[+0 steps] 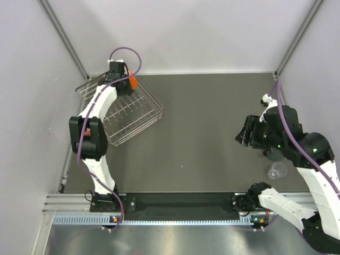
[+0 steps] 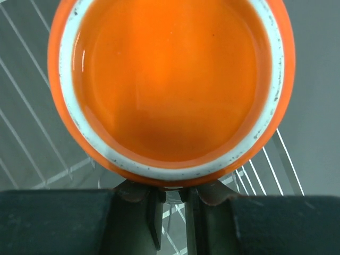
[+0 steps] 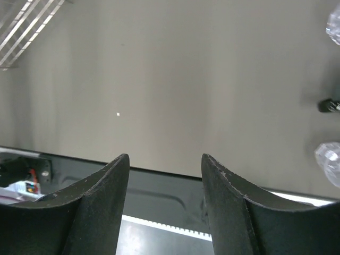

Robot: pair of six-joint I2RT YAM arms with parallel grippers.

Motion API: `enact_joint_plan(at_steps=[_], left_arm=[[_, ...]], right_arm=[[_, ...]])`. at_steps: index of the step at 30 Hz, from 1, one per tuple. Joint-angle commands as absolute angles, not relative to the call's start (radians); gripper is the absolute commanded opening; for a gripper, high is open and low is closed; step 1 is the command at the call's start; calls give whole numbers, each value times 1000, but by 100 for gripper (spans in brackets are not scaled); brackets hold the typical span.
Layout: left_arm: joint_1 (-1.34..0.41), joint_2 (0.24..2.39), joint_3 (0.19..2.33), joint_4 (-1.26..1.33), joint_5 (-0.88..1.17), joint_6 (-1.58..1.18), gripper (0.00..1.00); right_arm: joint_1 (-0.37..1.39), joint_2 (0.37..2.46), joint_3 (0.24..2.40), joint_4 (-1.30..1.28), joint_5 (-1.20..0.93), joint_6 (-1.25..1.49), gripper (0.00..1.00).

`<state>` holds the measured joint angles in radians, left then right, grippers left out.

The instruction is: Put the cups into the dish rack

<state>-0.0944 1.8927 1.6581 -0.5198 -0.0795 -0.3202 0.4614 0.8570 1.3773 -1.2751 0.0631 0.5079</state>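
The bright orange mug fills the left wrist view, its base facing the camera. My left gripper is shut on its handle. In the top view the left gripper holds the mug over the far side of the silver wire dish rack. I cannot tell whether the mug touches the wires. My right gripper is open and empty above the bare table, as the right wrist view shows. One clear tumbler stands by the right arm. Two clear tumblers show in the right wrist view. The dark grey cup is partly hidden.
The rack sits at the far left, turned at an angle, and its corner shows in the right wrist view. Grey walls close in the left, back and right sides. The black base rail runs along the near edge.
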Motion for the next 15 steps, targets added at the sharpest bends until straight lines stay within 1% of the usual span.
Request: enact_joint_plan(at_steps=[1,4,9,15], left_arm=[[-80,1945,1804,-399,-126,-258,0],[-80,2014,1861,-428,-161,-262,0],[-77,2045,1859,-391,-190,-265,0],[-46,2123,1951,-440,-167,-314,0]], right_arm=[[460,831,1419,-1339,139,491,57],[459,818,1420,-1364,173,503,57],[459,811,1433,-1391,224,528,57],[460,812,1431,-1405,244,548,57]])
